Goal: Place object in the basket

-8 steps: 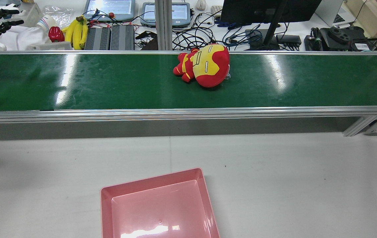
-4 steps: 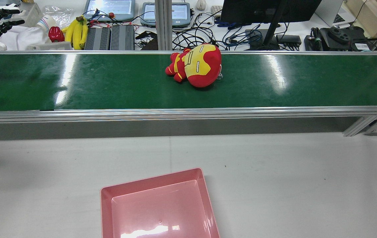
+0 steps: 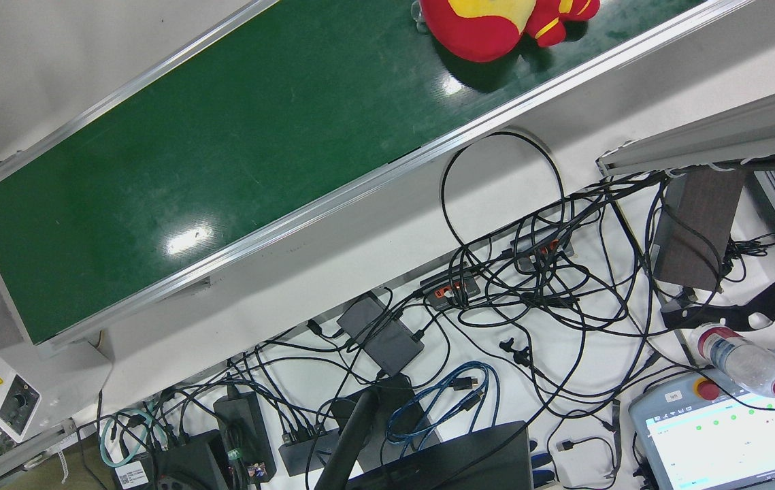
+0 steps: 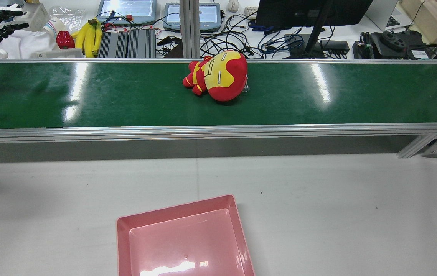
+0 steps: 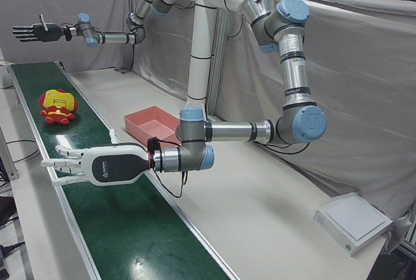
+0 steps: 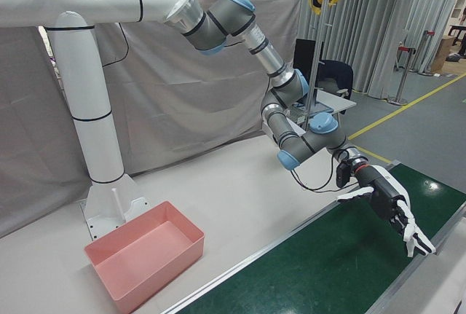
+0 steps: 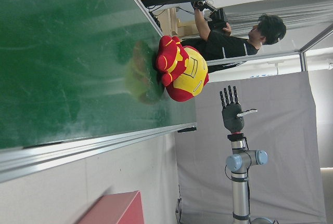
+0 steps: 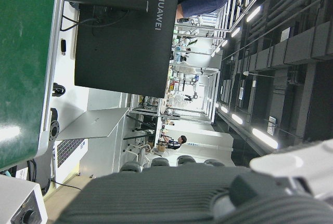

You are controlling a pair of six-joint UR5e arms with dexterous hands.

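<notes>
Plush Iron Man toy (image 4: pixel 218 76) lies on its back on the green conveyor belt (image 4: pixel 318 99), near the belt's far edge in the rear view and well apart from the pink basket (image 4: pixel 123 249) on the white table (image 4: pixel 337 211). Left hand (image 5: pixel 91 166) and right hand (image 6: pixel 389 208) hover over the belt with fingers spread, holding nothing.

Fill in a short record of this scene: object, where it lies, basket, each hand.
Object: red and yellow plush toy, on its back
Where: green conveyor belt, mid-length
Basket: pink basket on the white table, nothing visible inside
Left hand: left hand open, fingers spread, above the belt, apart from the toy
Right hand: right hand open, holding nothing
</notes>
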